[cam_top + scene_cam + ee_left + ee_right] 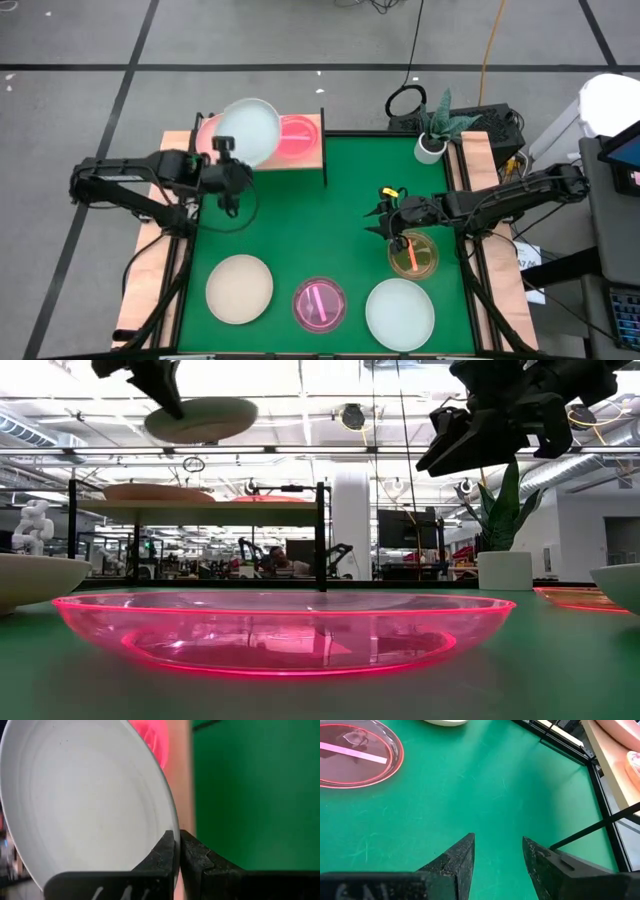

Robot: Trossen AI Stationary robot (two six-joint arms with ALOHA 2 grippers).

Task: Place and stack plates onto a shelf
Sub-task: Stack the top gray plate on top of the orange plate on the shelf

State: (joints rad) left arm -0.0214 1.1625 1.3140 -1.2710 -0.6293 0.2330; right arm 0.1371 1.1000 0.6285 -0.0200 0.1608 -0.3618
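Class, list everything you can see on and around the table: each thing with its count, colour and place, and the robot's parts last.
Held plate: one, pale mint-white, above the shelf in the left gripper.
Shelf: one, light wood, black legs, far edge of table.
Shelf plates: pink, magenta, both on shelf.
Table plates: cream, magenta, mint-white, amber, near side of the green table.
Plant pot: one, white, far right corner.
Left gripper: shut on held plate.
Right gripper: open, above the amber plate.
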